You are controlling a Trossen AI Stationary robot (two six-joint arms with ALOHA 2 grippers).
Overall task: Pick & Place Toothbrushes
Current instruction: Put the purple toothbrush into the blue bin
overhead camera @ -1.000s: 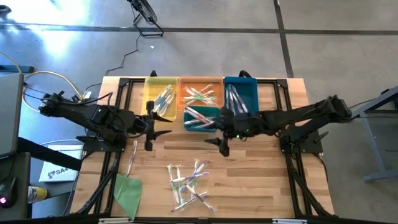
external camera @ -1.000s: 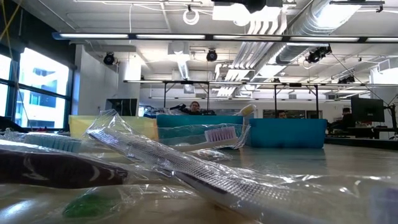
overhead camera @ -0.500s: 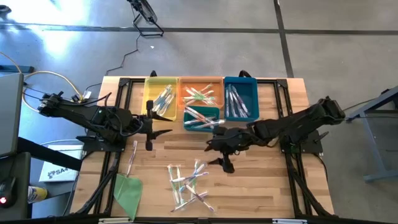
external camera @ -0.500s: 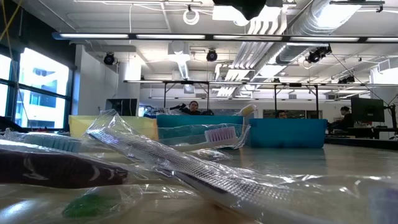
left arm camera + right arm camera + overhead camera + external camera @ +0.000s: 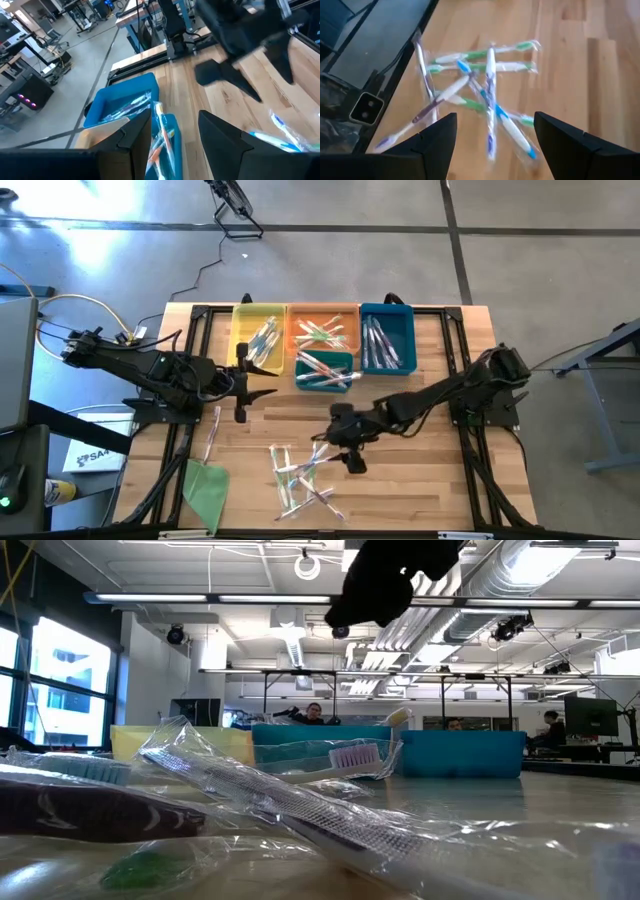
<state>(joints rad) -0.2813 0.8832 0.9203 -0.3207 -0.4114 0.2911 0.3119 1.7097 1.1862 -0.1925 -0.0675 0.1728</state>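
A loose pile of wrapped toothbrushes [image 5: 303, 473] lies on the wooden table near its front edge; the right wrist view shows the pile [image 5: 475, 95] with green, blue and purple accents. My right gripper [image 5: 338, 450] hangs open, tipped downward, just above the pile's far right side and touching nothing. Its fingers frame the pile in the right wrist view [image 5: 495, 145]. One more toothbrush [image 5: 212, 430] lies alone at the left. My left gripper [image 5: 255, 385] waits open and empty in front of the yellow bin [image 5: 258, 335].
Along the far edge stand a yellow, an orange [image 5: 322, 328], a small teal [image 5: 323, 368] and a blue bin [image 5: 387, 340], all holding toothbrushes. A flat green sheet [image 5: 205, 485] lies at the near left. Black frame rails [image 5: 470, 450] run along the table's sides.
My right gripper has left the spot by the teal bin. It has moved toward the table's near edge and down to the toothbrush pile, tipping further downward and staying open. The pile has not moved.
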